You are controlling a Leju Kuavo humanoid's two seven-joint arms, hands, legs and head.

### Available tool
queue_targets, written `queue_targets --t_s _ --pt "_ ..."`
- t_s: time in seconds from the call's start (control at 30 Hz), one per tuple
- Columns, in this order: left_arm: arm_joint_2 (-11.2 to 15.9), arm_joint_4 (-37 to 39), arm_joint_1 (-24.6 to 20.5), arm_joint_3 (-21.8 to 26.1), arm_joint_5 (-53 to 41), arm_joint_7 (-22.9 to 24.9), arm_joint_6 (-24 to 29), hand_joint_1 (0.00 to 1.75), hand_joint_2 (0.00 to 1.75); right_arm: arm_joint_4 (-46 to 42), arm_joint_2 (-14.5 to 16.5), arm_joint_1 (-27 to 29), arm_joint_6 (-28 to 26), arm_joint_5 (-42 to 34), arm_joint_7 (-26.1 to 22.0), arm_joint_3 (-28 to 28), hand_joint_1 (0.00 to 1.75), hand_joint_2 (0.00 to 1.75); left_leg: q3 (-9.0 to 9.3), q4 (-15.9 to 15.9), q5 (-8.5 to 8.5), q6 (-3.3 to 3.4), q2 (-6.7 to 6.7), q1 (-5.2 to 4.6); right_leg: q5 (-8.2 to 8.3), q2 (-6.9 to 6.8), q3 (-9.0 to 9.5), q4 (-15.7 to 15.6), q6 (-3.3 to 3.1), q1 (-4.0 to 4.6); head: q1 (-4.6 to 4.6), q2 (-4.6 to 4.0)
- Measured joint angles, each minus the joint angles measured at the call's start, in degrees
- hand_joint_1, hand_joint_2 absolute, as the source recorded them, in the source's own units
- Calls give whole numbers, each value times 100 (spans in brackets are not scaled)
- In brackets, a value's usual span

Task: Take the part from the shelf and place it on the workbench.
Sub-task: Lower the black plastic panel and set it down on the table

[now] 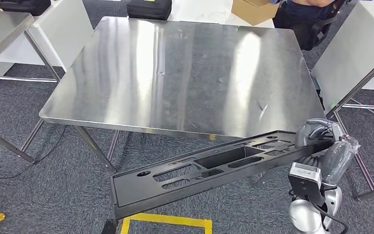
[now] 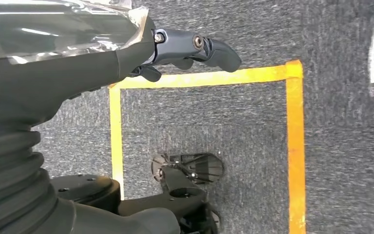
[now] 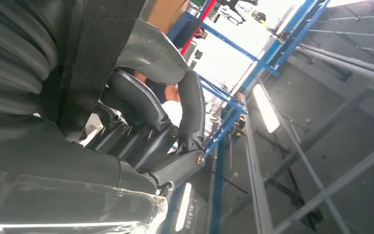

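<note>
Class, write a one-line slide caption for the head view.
Right hand grips a long black part by its end, in front of the steel workbench.

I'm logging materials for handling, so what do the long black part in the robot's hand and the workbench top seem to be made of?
Long black part: probably moulded plastic, matte black, with formed slots, holes and a raised rim. Workbench top: looks like stainless steel, brushed and glossy, judging by streaky light reflections and fine scratches. The right hand holds the part's end.

Brushed steel, matt plastic, rough carpet

The counter [image 1: 185, 73] is glossy brushed metal with streaked reflections; the part [image 1: 209, 168] looks like matt black plastic; the floor [image 1: 53, 195] is rough grey carpet with glossy yellow tape [image 2: 294, 146].
</note>
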Motion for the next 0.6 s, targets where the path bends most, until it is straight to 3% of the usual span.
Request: queue_targets --t_s 0.07,0.13,0.17,0.2,0.27,0.33,0.47,0.53,0.6 --pt "-7 0 -3 -4 0 -7 1 0 175 8 -12 9 -1 -7 -4 -1 175 175 29 -13 -18 29 5 2 -243 -9 -392 707 -5 -9 6 0" --pt "-14 0 1 -7 0 -10 1 0 175 26 -22 33 -1 -12 -6 -1 175 175 43 -11 -43 32 6 4 -336 -11 -728 1215 36 -24 7 0" --pt "-14 0 3 -8 0 -10 1 0 175 34 -24 39 -1 -14 -7 -1 175 175 58 -9 -59 24 3 8 -251 -15 -745 1164 87 -39 8 0" --pt "-15 0 4 -10 0 -10 0 0 175 40 -25 41 -1 -15 -8 -1 175 175 84 -8 -79 8 0 16 -85 -26 -638 877 149 -59 8 0" --pt "-14 0 4 -14 0 -10 -1 0 175 45 -26 37 -1 -17 -10 0 175 175 137 1 -133 -50 -8 9 263 -74 -273 77 238 -90 20 0" --pt "-12 0 2 -16 1 -10 -1 0 175 52 -27 38 -1 -20 -11 2 175 175 161 3 -175 -114 -7 -18 393 -89 -78 -322 183 -82 23 0" --pt "-21 -1 -3 -17 19 -36 49 0 175 57 -27 37 -1 -22 -15 2 175 175 148 90 -277 -211 5 5 363 -53 -25 -351 -14 -97 3 0" --pt "-42 -1 -3 -17 37 -66 109 0 175 55 -28 35 -1 -32 -23 2 175 175 -96 598 -529 -254 3 25 335 -52 31 -359 -98 -114 -12 0" --pt "-55 0 14 -19 51 -68 115 0 175 56 -30 37 -1 -46 -29 2 175 175 -519 1360 -806 -274 4 28 304 -53 63 -358 -150 -95 -21 0"
